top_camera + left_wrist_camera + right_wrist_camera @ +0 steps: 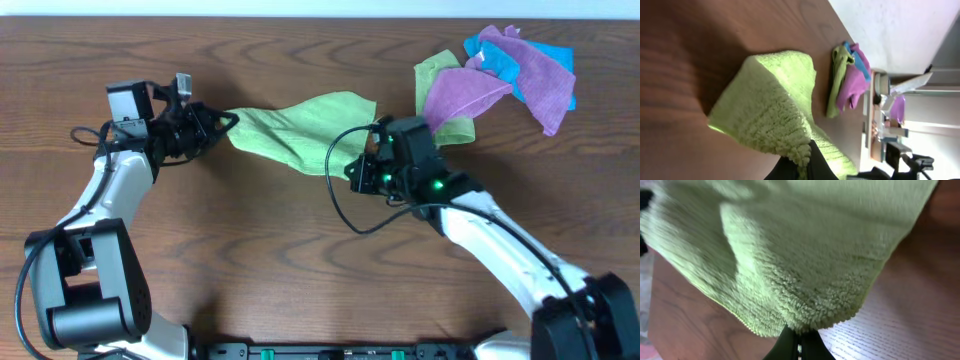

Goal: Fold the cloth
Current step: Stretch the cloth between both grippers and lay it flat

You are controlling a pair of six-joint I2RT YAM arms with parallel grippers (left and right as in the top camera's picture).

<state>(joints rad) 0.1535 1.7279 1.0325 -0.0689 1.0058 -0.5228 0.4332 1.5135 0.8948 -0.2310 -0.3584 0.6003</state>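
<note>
Fuzzy lime-green microfibre cloth [805,270] looks soft, light and limp; take it by corners. Your left fingers [820,165] clench its 9 o'clock corner, right fingers [785,347] its 4 o'clock corner.

cloth [300,128] on table [280,280] centre, cloth pile [510,70] behind, right

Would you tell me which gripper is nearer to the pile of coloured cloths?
Right. The right gripper holds the green cloth just beside the pile; the left gripper holds its far end.
</note>
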